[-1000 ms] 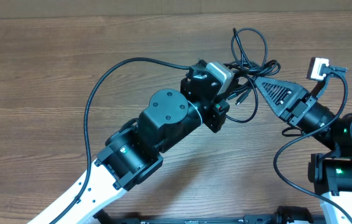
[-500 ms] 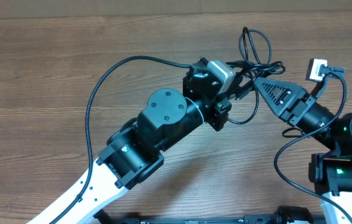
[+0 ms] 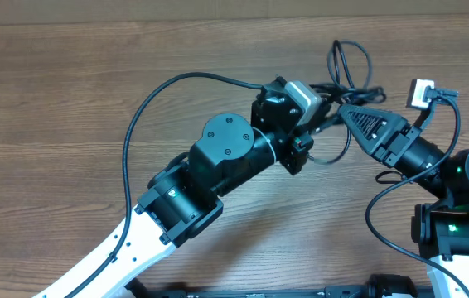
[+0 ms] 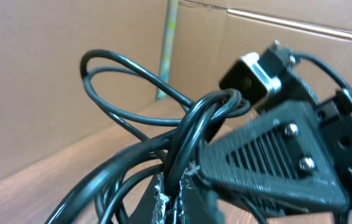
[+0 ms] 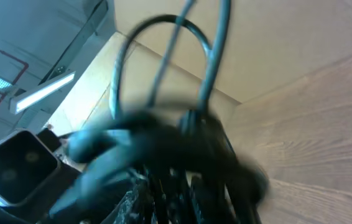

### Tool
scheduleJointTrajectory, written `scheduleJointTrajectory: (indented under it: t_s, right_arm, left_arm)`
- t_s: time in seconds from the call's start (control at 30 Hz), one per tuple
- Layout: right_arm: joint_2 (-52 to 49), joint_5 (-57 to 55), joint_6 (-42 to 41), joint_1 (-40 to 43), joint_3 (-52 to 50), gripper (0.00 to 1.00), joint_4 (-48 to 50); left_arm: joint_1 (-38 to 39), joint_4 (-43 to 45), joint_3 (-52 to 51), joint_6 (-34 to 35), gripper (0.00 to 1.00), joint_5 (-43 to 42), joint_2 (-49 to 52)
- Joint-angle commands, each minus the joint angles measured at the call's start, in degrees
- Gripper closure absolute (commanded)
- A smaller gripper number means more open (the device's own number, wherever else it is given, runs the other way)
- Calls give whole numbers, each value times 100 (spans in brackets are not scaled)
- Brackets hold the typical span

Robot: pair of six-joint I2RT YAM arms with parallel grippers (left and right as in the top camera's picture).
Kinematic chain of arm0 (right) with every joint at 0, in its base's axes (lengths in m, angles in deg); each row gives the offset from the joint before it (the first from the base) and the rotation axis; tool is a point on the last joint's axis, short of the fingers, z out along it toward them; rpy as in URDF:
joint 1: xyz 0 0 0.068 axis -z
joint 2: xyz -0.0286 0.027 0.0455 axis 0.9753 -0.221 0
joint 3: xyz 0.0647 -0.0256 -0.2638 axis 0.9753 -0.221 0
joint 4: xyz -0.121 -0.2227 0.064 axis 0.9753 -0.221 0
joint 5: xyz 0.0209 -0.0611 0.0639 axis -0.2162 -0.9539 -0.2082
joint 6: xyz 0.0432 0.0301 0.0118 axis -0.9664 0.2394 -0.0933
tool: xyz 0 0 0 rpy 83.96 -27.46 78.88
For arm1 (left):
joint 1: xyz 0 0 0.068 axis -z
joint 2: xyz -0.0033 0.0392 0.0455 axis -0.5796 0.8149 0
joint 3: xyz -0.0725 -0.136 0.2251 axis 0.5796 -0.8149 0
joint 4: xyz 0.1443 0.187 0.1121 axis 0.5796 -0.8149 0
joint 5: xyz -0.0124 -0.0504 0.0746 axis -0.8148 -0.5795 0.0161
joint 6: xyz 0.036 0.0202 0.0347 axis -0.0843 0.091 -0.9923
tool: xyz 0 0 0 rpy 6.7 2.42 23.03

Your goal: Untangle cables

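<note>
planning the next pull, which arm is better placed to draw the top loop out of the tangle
Probably right. The right gripper tip sits right beside the free loop of the cables, while the left gripper appears shut on them, so it can act as the anchor.

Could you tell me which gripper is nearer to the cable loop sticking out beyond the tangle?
Right. The right gripper sits just on the near side of the cable loop; the left gripper lies farther left, across the tangle.
</note>
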Motion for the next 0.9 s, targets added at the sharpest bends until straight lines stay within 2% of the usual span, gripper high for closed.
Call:
scheduleJointTrajectory:
  t_s: [0.0,0.07,0.27,0.4,0.57,0.67,0.87]
  right_arm:
    - [-20,-96,-15,7,116,78,225]
    - [-20,-101,-26,7,116,75,317]
    - [-22,-280,-24,13,116,76,330]
    - [-22,-409,-46,13,116,82,313]
    - [-22,-728,-240,13,116,82,-92]
    - [-22,-745,-286,11,116,82,-118]
    - [-22,-588,-302,7,116,82,-129]
  left_arm:
    - [83,-72,138,-63,96,-142,-79]
    - [83,-136,138,-61,96,55,-79]
    - [79,-133,138,-61,96,313,-98]
    - [79,-107,140,13,96,516,-127]
    - [79,24,140,129,96,507,-229]
    - [79,44,140,-11,96,400,-254]
    - [83,92,138,-450,96,-398,-243]
